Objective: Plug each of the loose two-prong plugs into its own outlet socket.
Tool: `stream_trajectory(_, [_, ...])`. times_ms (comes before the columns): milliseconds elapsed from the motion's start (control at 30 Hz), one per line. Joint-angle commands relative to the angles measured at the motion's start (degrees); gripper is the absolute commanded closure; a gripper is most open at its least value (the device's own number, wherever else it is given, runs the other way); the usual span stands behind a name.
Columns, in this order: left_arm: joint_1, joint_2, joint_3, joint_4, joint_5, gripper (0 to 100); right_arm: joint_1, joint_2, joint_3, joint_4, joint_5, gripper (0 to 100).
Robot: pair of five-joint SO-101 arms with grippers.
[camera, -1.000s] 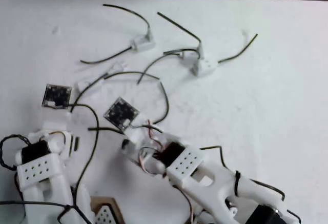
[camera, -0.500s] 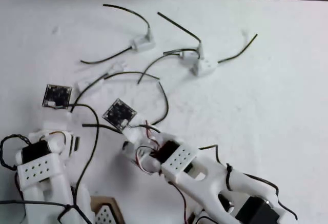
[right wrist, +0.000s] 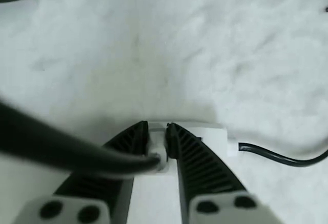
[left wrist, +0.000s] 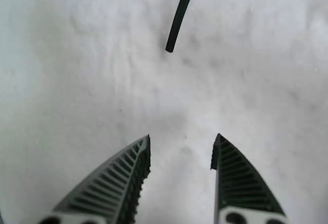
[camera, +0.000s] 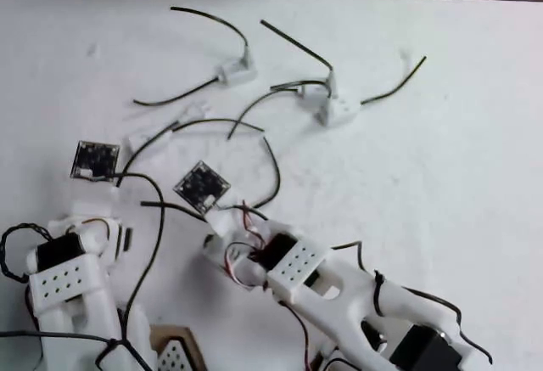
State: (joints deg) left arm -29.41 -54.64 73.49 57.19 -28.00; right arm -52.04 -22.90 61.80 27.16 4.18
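Note:
My right gripper is shut on a white two-prong plug with a black wire, held low over the white table. In the high view this gripper sits just below the black square camera board on its own wrist. A second black board lies to the left, above my left gripper. My left gripper is open over bare table, with a loose black wire end ahead of it. Other white plugs with wires lie farther back.
Black wires loop across the middle of the white table. A long wire runs down between the two arms. A brown piece lies at the near edge by the left arm's base.
The right arm has moved slightly away from the near edge, still shut on the plug. The nearby black board shifted a little. The left arm has kept still.

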Motion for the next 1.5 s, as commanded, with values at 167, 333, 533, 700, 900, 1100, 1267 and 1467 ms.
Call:
stream_trajectory(167, [-0.5, -0.9, -0.3, -0.8, -0.3, 80, -0.4, -0.1, 0.2, 5.1, 2.9, 98.1])
stream_trajectory(333, [-0.5, -0.9, -0.3, -0.8, -0.4, 80, -0.4, -1.2, -1.9, 5.8, 4.7, 97.1])
stream_trajectory(533, [-0.5, -1.2, 0.4, -1.2, -0.4, 79, -0.4, -5.8, -8.2, 14.9, 0.3, 86.1])
stream_trajectory(700, [-0.5, -1.2, 0.5, -1.2, -0.4, 79, -0.4, -8.0, -8.6, 17.2, -1.0, 86.1])
stream_trajectory(900, [-0.5, -1.2, 0.5, -1.2, -0.4, 79, -0.5, -8.0, -6.2, 16.7, -0.9, 98.7])
stream_trajectory(1100, [-0.5, -1.2, 0.5, -1.2, -0.4, 79, -0.5, -8.0, -0.8, 12.8, 4.2, 98.0])
stream_trajectory(1267, [-0.5, -1.2, 0.6, -1.2, -0.4, 79, -0.5, -8.0, 3.1, 9.1, 5.9, 98.1])
stream_trajectory(1467, [-0.5, -1.2, 0.7, -1.2, -0.4, 79, -0.5, -8.5, 3.2, 9.1, 5.6, 98.1])
